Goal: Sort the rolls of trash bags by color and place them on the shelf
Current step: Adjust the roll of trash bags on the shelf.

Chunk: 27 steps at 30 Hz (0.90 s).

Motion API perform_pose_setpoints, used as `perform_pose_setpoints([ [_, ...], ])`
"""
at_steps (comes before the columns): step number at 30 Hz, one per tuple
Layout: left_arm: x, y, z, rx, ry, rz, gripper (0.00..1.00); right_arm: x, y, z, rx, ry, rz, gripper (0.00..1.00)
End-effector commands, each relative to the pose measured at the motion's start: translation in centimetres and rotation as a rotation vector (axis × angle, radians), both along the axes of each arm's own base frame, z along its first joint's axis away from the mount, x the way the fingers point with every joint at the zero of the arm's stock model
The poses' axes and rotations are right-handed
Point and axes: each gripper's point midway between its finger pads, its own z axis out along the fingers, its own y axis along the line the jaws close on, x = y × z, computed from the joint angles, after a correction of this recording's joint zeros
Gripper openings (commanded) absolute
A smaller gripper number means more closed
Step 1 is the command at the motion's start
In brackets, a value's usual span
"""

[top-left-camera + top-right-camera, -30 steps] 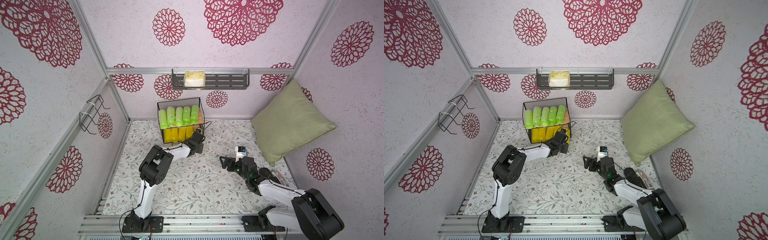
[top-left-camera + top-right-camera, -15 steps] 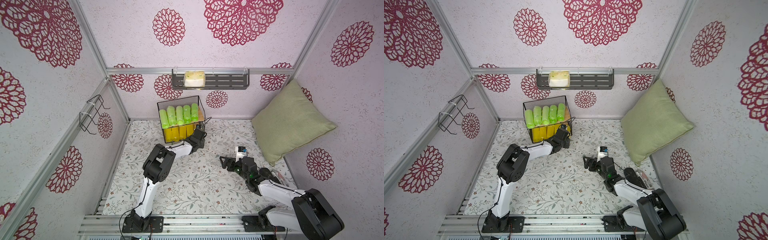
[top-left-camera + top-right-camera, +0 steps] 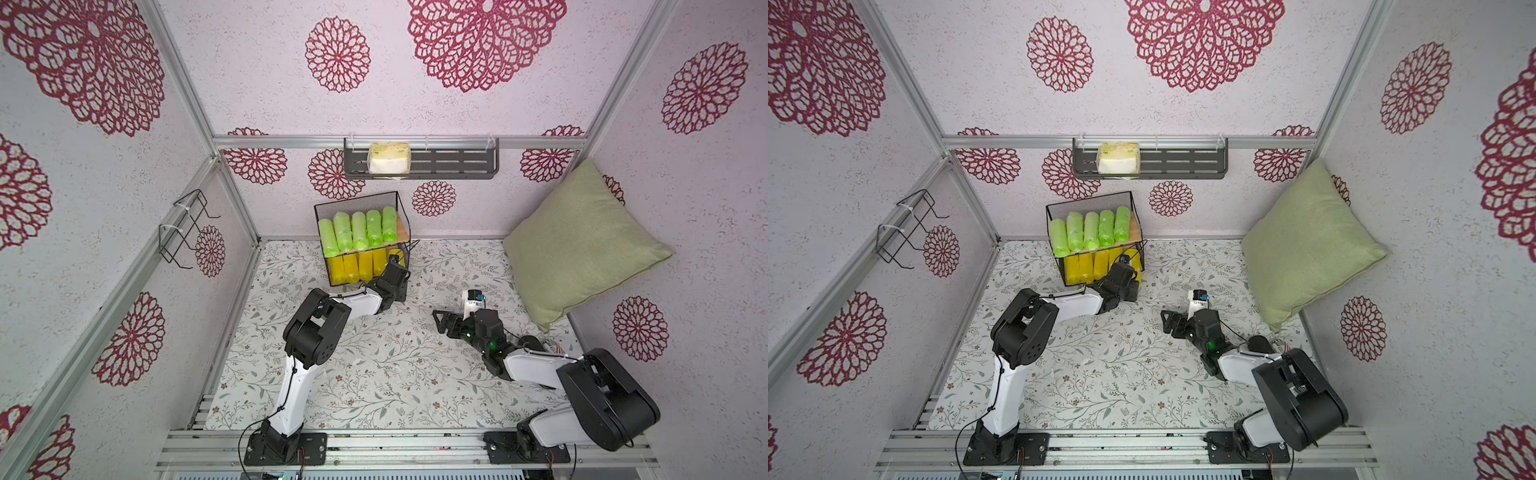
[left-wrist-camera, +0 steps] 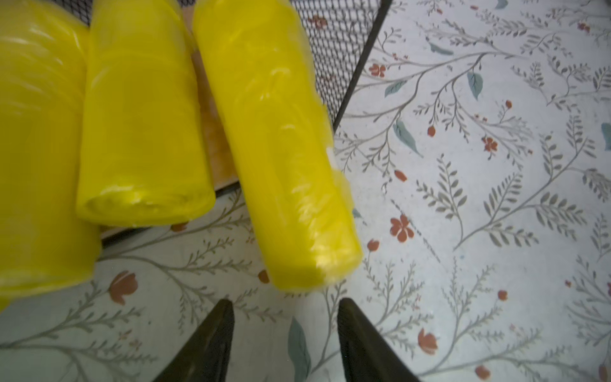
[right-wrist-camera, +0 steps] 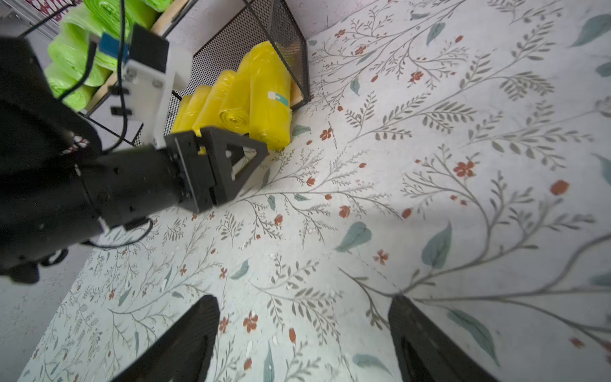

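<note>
On the shelf [image 3: 357,200] at the tabletop's [image 3: 374,365] 12 o'clock, green rolls [image 3: 358,230] fill the upper board and yellow rolls [image 3: 358,266] the lower, the left gripper [image 4: 285,302] spread empty just short of the end roll [image 4: 281,148], the right gripper [image 5: 304,297] spread empty just right of the tabletop's centre.

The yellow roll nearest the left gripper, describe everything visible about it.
The yellow roll is a glossy, crinkled soft-plastic cylinder with a small teal-and-white sticker. It lies on the shelf's lower board, last in the yellow row, beside the mesh side wall, its near end jutting past the board's front edge. The open left gripper sits just short of it, not touching.
</note>
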Motion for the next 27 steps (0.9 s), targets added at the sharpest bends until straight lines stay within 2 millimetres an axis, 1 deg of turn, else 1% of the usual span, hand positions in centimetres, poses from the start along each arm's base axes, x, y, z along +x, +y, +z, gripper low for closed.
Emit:
perform_pose_setpoints([
  [1,-1.0,-0.2,5.0,-0.084,-0.056,-0.022,0.6,2.3,2.6,3.7,0.093,-0.107,0.028,0.84],
  [3,-2.2,0.8,5.9,-0.075,-0.053,-0.018,0.63,3.4,3.8,3.7,0.098,-0.112,0.042,0.83],
  [4,-2.8,1.4,7.1,-0.079,-0.066,-0.011,0.63,3.9,4.4,3.8,0.1,-0.117,0.048,0.83],
  [6,-3.9,2.9,7.7,-0.067,-0.064,0.012,0.65,5.1,5.7,3.5,0.099,-0.117,0.055,0.83],
  [11,-5.6,6.1,8.2,-0.059,-0.039,0.057,0.67,7.5,8.2,2.4,0.107,-0.127,0.062,0.84],
  [14,-6.0,7.3,8.4,-0.062,-0.03,0.068,0.67,9.0,9.5,1.6,0.107,-0.127,0.07,0.84],
  [20,-6.7,8.7,8.9,-0.069,-0.03,0.084,0.67,11.6,11.0,-0.4,0.095,-0.118,0.063,0.84],
  [27,-7.6,9.7,9.1,-0.068,-0.029,0.091,0.67,13.8,12.2,-2.5,0.092,-0.101,0.052,0.82],
])
